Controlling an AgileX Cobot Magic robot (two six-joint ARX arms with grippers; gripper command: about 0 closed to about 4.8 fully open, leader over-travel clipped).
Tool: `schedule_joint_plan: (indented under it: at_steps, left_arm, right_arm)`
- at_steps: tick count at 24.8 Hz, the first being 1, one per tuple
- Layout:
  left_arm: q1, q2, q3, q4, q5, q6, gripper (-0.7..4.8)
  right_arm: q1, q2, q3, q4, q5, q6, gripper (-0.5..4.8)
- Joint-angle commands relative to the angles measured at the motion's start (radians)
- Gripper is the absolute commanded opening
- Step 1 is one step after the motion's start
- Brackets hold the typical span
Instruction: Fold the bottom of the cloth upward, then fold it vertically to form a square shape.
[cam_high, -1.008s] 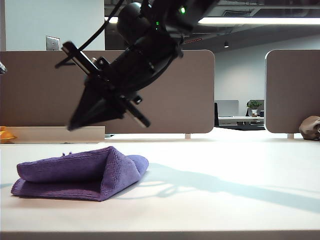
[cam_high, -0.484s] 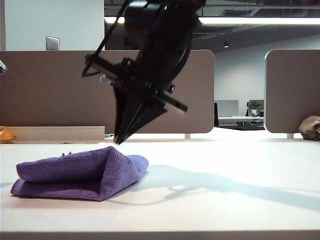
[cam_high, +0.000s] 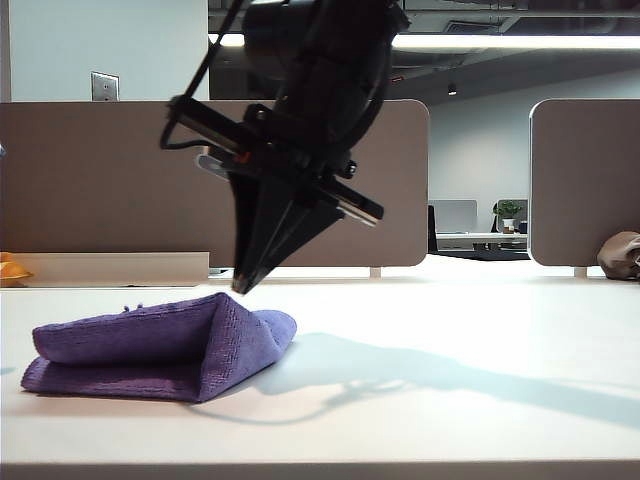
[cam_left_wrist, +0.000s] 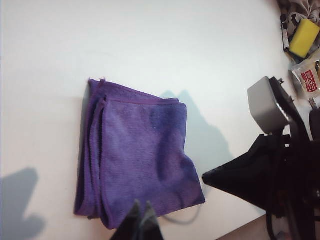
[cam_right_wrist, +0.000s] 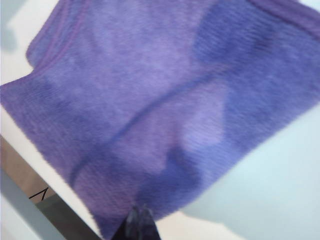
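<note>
The purple cloth (cam_high: 160, 345) lies folded in layers on the white table (cam_high: 450, 420), with a rounded fold standing up at its right end. My right gripper (cam_high: 243, 288) points down just above that fold, shut and empty, not touching the fabric. In the right wrist view the cloth (cam_right_wrist: 160, 100) fills most of the picture beneath the shut right gripper (cam_right_wrist: 141, 210). The left wrist view shows the cloth (cam_left_wrist: 140, 150) as a rough square, and the left gripper (cam_left_wrist: 141, 204) is shut and empty high above its near edge. The right arm's black gripper (cam_left_wrist: 206, 178) reaches in beside the cloth's corner.
A brown lumpy object (cam_high: 620, 255) sits at the table's far right. An orange item (cam_high: 12, 268) lies at the far left. Brown partition panels (cam_high: 90, 180) stand behind the table. A yellow sponge (cam_left_wrist: 304, 39) and snack packets (cam_left_wrist: 310, 80) lie off to one side.
My right gripper has swung from slanting leftward to pointing steeply down over the cloth's right fold. The cloth has not moved.
</note>
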Motion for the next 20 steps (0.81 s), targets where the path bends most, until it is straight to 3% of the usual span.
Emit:
schedule_joint_plan:
  at_steps: [1,8,20]
  left_arm:
    - [0.001,-0.001,0.007,-0.002,0.001,0.012,-0.05]
    - [0.001,-0.001,0.007,-0.017,0.005,0.015,-0.05]
    - [0.001,-0.001,0.007,-0.04,0.013,0.015,-0.05]
  right_arm:
    - [0.03,0.01,0.004,0.012,0.0,0.0,0.13]
    - [0.071,0.034,-0.053,0.036,0.003,0.003,0.13]
    - [0.062,0.05,-0.072,0.198,-0.013,0.059,0.13]
